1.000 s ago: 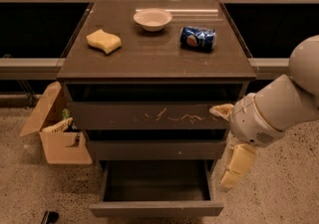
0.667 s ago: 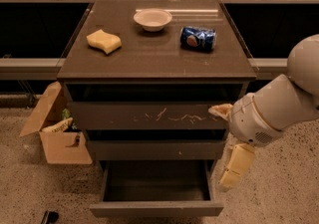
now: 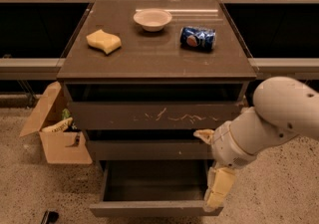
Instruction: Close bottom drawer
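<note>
Camera view: I find the bottom drawer pulled well out of the cabinet, with its shallow box exposed below the two upper drawer fronts. The gripper hangs at the drawer's right side, off the pale arm reaching in from the right. Its jaws stand wide apart. One finger points left at the middle drawer's level, and the other finger points down to the right end of the bottom drawer's front. It appears to touch there, though I cannot confirm contact. On the cabinet top are a yellow sponge, a bowl and a blue can on its side. A cardboard box stands on the floor just left.
</note>
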Action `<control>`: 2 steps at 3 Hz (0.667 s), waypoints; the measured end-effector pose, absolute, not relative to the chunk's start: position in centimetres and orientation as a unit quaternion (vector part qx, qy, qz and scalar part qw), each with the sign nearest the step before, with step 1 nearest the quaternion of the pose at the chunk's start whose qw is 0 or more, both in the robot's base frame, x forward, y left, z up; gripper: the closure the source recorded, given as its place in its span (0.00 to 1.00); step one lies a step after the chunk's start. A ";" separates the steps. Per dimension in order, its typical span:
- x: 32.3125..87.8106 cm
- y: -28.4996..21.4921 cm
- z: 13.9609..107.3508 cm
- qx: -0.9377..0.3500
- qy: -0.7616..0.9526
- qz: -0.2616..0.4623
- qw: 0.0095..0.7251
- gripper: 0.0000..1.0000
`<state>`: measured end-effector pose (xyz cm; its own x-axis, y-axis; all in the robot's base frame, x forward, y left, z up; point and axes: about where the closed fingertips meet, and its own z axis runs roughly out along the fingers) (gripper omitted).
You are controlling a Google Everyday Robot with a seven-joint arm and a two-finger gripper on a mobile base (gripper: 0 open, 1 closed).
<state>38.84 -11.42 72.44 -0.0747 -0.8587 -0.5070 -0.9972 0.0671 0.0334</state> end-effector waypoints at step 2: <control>36.5 -8.7 58.0 -0.662 0.677 0.267 0.182 0.00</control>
<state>36.50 -8.69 57.98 -0.0580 -0.7988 -0.5987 -0.9926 -0.0180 0.1201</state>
